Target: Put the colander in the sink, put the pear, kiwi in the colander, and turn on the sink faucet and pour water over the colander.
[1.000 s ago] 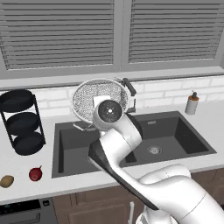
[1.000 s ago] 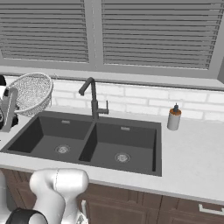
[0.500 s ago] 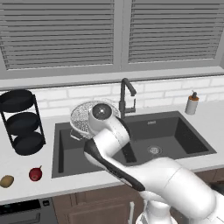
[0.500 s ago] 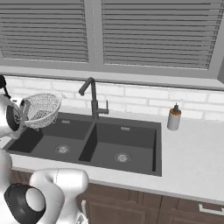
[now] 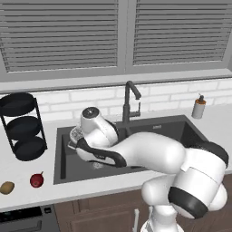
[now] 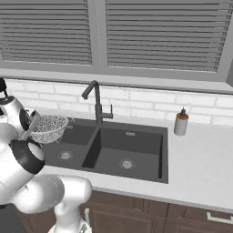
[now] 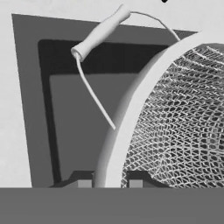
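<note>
left base view: the white arm is reaching over the left basin of the sink (image 5: 68, 170); the colander (image 5: 75, 134) is peeking out beside the wrist, low over that basin. the sink faucet (image 5: 130, 105) is standing behind the divider. the pear (image 5: 36, 180) and the kiwi (image 5: 6, 187) are lying on the counter (image 5: 27, 199) left of the sink, near each other, in front of the black rack (image 5: 21, 127). a soap bottle (image 5: 198, 107) is standing at the far right.

right base view: the colander (image 6: 48, 128) is hanging level over the left basin (image 6: 66, 152), its bottom above the drain.

hand view: the gripper (image 7: 111, 183) is pinching the colander's rim (image 7: 127, 118) between closed fingertips (image 7: 85, 183); a loop handle (image 7: 101, 32) is sticking out over the dark basin.
</note>
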Robot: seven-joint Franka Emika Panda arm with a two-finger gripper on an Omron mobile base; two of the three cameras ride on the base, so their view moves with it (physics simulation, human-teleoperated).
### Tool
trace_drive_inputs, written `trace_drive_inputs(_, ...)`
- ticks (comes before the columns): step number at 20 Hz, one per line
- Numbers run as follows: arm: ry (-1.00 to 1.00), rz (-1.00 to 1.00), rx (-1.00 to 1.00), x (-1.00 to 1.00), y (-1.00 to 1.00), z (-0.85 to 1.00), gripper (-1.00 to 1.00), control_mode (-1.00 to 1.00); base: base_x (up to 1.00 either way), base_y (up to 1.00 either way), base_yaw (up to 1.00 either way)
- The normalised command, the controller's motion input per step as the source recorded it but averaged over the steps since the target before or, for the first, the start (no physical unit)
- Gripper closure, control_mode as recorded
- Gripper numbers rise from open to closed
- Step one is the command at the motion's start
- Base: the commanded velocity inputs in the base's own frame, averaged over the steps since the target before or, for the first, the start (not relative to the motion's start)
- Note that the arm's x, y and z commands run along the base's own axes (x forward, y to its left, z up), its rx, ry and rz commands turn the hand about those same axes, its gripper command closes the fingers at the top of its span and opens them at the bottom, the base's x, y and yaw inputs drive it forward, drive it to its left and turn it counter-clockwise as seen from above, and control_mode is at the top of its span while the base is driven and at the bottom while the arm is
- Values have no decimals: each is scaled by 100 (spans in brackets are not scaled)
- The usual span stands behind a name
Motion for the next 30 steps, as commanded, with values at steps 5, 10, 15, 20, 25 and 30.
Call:
trace_drive_inputs(5, 18, -18, 0, 36, 17, -53, 100, -100, 0, 0, 0)
trace_drive_inputs(10, 9, -16, 0, 25, 3, -57, 100, -100, 0, 0, 0)
trace_drive_inputs(15, 0, -11, -8, 16, 0, -66, 100, -100, 0, 0, 0)
trace_drive_inputs(20, 0, -7, -11, 10, 0, -62, 100, -100, 0, 0, 0)
trace_drive_inputs(25, 0, -5, -6, 33, 0, -47, 100, -100, 0, 0, 0)
trace_drive_inputs(30, 0, -2, -1, 54, 0, -23, 100, -100, 0, 0, 0)
